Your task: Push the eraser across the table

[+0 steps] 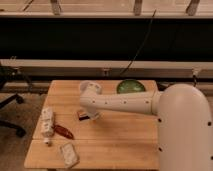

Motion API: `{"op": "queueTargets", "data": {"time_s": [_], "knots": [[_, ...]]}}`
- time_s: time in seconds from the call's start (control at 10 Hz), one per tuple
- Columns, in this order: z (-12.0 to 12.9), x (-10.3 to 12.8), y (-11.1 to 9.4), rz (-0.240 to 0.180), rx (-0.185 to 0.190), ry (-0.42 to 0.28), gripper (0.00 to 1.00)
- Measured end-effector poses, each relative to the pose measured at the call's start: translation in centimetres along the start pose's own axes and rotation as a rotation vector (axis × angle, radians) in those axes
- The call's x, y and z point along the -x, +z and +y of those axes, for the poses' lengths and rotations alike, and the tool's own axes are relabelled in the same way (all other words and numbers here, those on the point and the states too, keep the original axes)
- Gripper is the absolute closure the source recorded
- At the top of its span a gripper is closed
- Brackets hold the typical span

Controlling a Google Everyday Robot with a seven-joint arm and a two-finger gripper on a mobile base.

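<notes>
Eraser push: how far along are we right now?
Done: the gripper is down at tabletop level, right beside the eraser. In hand: lining up or starting the push; whether they touch is unclear. Left: the eraser sits near the middle of the table, well short of the white bottle and of any edge, so most of the travel looks undone.

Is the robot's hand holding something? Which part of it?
It cannot be told. The hand is low over the table, right beside the eraser, but the arm covers where they meet.
</notes>
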Motion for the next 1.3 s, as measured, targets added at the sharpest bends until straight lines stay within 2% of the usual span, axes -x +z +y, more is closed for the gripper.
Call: {"op": "queueTargets", "data": {"time_s": [0.2,0.4,0.8,1.1,1.3], "knots": [[0.1,-0.2,-0.1,0.004,0.006,0.003,1.0],[-1.7,0.1,0.5,0.006,-0.004,-0.025,1.0],[-1.9,0.1,0.5,0.005,-0.006,-0.03,1.0],[-5.4,1.9,1.0,0.005,-0.031,-0.094,1.0],[-6.4,2.1,1.0,0.009,-0.044,-0.118,1.0]]}}
